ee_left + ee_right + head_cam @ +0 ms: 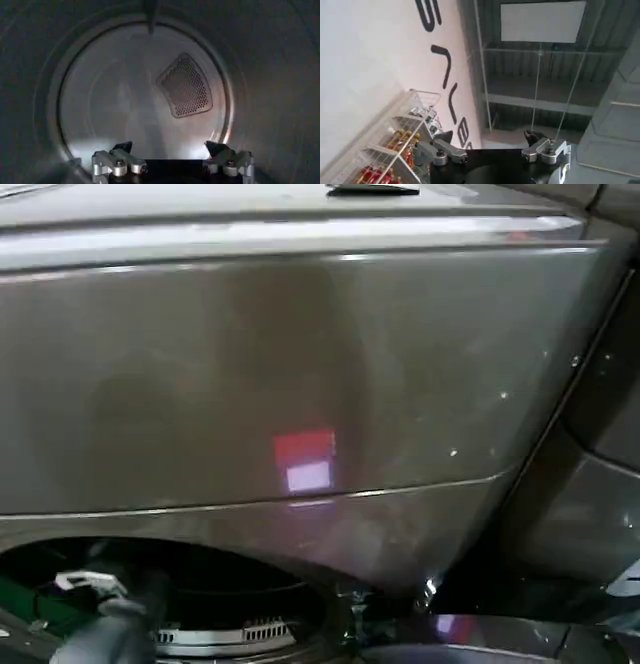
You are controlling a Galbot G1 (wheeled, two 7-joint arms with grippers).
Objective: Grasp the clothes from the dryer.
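The dryer [300,364] has a bronze-grey front panel, and its round porthole [200,584] lies open at the lower left of the head view. My left arm [110,624] reaches into that opening. In the left wrist view my left gripper [169,147] is open inside the steel drum [115,100], facing the back wall and its perforated vent [185,85], with nothing between the fingers. The clothes are out of view. My right gripper [487,136] is open and holds nothing, pointing up and away from the dryer.
A neighbouring dark machine [600,484] stands to the right of the dryer. A drum baffle [150,15] juts from the drum wall. The right wrist view shows a white wall with black letters [445,75], a wire rack of goods [395,145] and ceiling beams.
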